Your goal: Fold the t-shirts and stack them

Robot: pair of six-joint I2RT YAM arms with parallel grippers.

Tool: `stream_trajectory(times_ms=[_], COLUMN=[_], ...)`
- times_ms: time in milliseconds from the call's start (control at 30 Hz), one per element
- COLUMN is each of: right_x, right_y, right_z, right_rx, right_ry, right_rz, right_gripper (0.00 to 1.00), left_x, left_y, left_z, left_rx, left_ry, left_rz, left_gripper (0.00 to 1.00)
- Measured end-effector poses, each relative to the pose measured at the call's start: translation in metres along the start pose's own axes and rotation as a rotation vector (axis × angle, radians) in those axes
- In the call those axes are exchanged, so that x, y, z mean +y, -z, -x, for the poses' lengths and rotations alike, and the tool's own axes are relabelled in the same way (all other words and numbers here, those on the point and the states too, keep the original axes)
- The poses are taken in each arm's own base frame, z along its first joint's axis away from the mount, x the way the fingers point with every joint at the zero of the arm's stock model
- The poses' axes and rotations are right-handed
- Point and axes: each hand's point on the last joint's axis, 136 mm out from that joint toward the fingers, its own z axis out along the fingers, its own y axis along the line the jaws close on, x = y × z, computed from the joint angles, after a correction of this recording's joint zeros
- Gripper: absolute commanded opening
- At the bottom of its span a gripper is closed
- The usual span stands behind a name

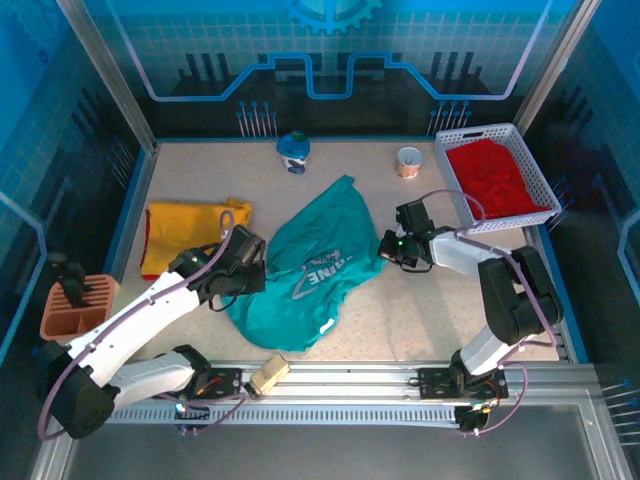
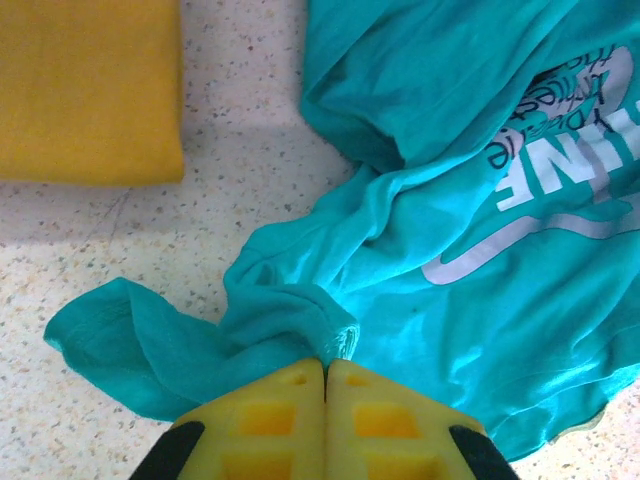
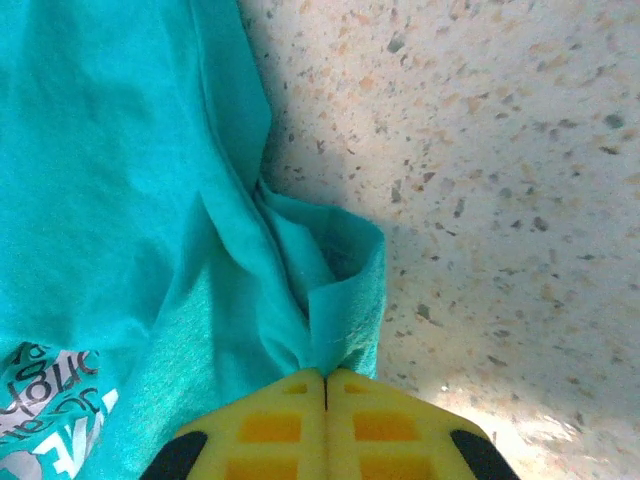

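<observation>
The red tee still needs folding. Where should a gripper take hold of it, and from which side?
Pinch a raised fold near the middle of the red tee, coming straight down from above. It lies bunched inside the white basket, whose walls would likely block any sideways approach.

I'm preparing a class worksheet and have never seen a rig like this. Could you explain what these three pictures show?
Two robot arms are bolted to a table. One picture looks down from above; the other two come from a camera on each wrist. A teal t-shirt lies crumpled mid-table, a yellow t-shirt lies at the left, and a red t-shirt sits in the white basket. The left gripper and the right gripper each pinch the teal t-shirt's edge.
</observation>
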Motion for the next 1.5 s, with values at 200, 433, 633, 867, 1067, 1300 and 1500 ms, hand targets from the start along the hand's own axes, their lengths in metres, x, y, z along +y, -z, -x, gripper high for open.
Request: stream_trajectory(times_ms=[200, 433, 633, 867, 1067, 1300, 1500], right_x=[0.007, 0.033, 0.056, 0.119, 0.203, 0.262, 0.271], right_y=[0.075, 0.2, 0.292, 0.317, 0.255, 0.112, -0.008], right_z=[0.027, 0.048, 0.059, 0.088, 0.124, 0.183, 0.201], right_rx=[-0.165, -0.412, -0.583, -0.641, -0.588, -0.477, -0.337], right_ry=[0.016, 0.082, 0.108, 0.202, 0.314, 0.342, 0.381], right_rz=[0.026, 0.064, 0.115, 0.206, 0.252, 0.196, 0.135], right_gripper=[0.0, 0.0, 0.0, 0.0, 0.0, 0.36, 0.97], left_x=[-0.024, -0.09, -0.134, -0.115, -0.085, -0.055, -0.059], left_y=[-0.019, -0.033, -0.052, -0.099, -0.125, -0.091, -0.059], left_z=[0.007, 0.062, 0.08, 0.026, -0.032, -0.06, -0.054], left_rx=[0.045, 0.031, 0.051, 0.196, 0.328, 0.317, 0.246], left_ry=[-0.004, -0.049, -0.058, 0.009, 0.07, 0.118, 0.097], left_rz=[-0.049, -0.154, -0.281, -0.284, -0.227, -0.223, -0.275], left_gripper=[0.0, 0.0, 0.0, 0.0, 0.31, 0.5, 0.53])
